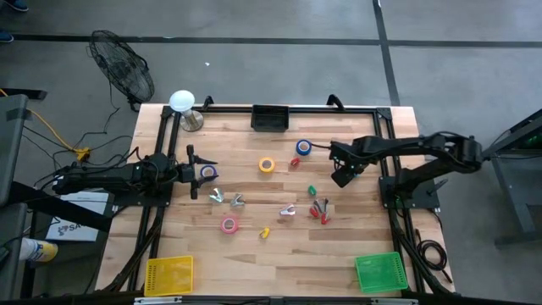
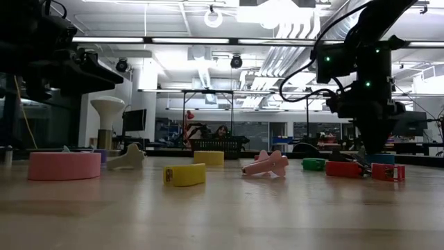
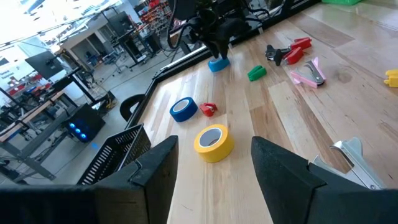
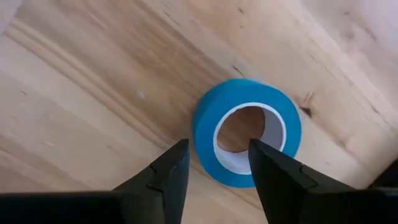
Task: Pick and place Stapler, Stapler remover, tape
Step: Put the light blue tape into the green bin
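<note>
While I watch from far away: I see a wooden table (image 1: 339, 246) with both arms over it.
Light blue tape (image 4: 205, 124): it lies flat on the wood on the right side of the table, right under one arm.
Right gripper (image 1: 342, 176): it hangs over that light blue tape. Its two fingers stand apart with a gap. The near edge of the roll shows in the gap. It is not holding anything.
Dark blue tape (image 1: 303, 147): flat on the table, near the right gripper, toward the back.
Yellow tape (image 1: 267, 164): flat, near the middle of the table.
Pink tape (image 1: 229, 224): flat, nearer the front, well apart from the others.
Purple-blue tape (image 1: 208, 172): just beside the tip of the left arm.
Left gripper (image 1: 192, 173): raised over the left side of the table. Its fingers are apart and I see nothing between them.
Red stapler (image 1: 320, 212): near the middle right, beside a pink stapler (image 1: 289, 211).
Silver claws (image 1: 216, 196): two lie near the purple-blue tape.
Baskets: a yellow basket (image 1: 168, 275) sits at the front left and a green basket (image 1: 379, 273) at the front right.
</note>
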`<action>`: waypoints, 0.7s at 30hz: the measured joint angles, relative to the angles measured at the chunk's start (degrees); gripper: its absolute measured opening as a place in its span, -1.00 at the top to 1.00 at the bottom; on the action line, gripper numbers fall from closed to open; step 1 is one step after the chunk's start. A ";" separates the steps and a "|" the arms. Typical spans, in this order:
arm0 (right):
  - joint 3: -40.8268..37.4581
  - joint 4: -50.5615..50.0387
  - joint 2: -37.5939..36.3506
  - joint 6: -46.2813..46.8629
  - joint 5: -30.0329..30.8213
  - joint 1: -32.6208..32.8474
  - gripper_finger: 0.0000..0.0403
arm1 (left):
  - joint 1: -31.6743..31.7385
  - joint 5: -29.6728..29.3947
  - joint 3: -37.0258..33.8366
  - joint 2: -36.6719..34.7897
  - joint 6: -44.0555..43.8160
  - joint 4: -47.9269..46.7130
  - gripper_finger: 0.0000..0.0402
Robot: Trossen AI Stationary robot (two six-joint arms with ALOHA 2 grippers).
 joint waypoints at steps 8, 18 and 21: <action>0.00 3.09 3.83 -3.24 -2.71 -0.04 0.23 | 0.00 0.00 -0.01 -0.01 -0.01 0.00 0.02; 0.00 2.18 4.11 -5.12 -4.18 -0.01 0.49 | -0.01 0.02 0.01 0.00 0.01 -0.01 0.02; 0.00 1.34 4.11 -5.95 -4.53 0.01 0.65 | 0.00 0.02 0.00 0.01 0.00 0.00 0.02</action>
